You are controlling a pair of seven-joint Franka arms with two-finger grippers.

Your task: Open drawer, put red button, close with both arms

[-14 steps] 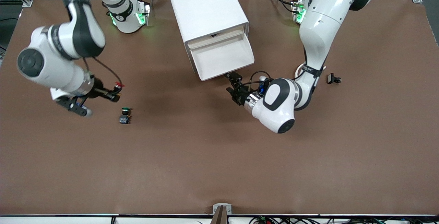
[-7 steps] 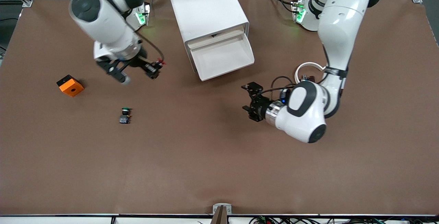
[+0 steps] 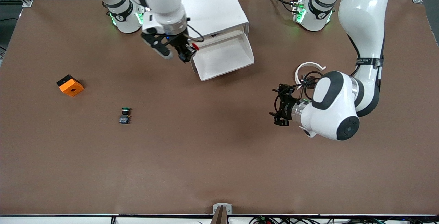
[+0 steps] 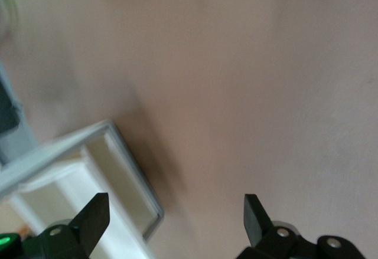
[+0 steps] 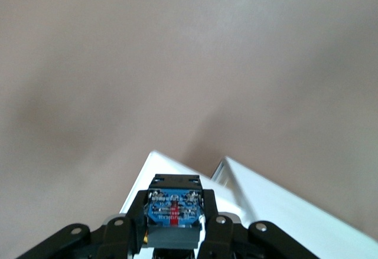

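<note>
Brown table point(image 3: 219, 169), white cabinet point(image 3: 205, 4), orange cube point(image 3: 70, 85), green button point(image 3: 125, 115)

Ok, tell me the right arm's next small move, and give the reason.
Probably carry on a little toward the left arm's end, until the red button hangs over the drawer's tray. The right claw is shut on the red button but sits at the open drawer's edge, not yet above its floor. The left claw waits open above the table.

R hand point(image 3: 187, 53) w/ red button point(image 3: 194, 46) at open drawer point(image 3: 223, 57) edge; L hand point(image 3: 278, 106) spread.
</note>
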